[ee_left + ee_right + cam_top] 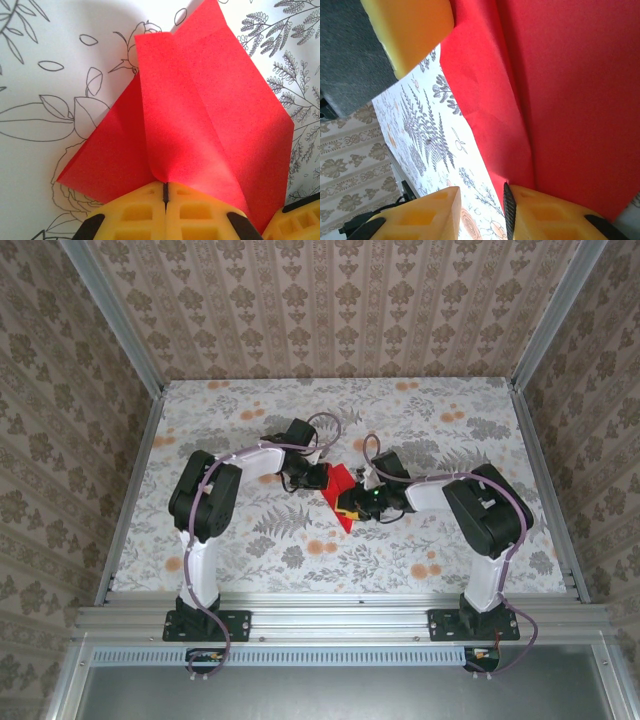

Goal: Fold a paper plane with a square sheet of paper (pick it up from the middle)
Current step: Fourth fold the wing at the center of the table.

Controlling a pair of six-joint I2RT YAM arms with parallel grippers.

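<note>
at the left tool (165,189), pinched red paper (200,125) hides its edge

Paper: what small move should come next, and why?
Probably shift the right tool sideways over the edge of the paper and close it: the left tool pinches the fold, while the right's jaws stand apart with that edge beside one finger.

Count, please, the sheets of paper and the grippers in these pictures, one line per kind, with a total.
Paper: 1
Grippers: 2 (left gripper, right gripper)
Total: 3
</note>
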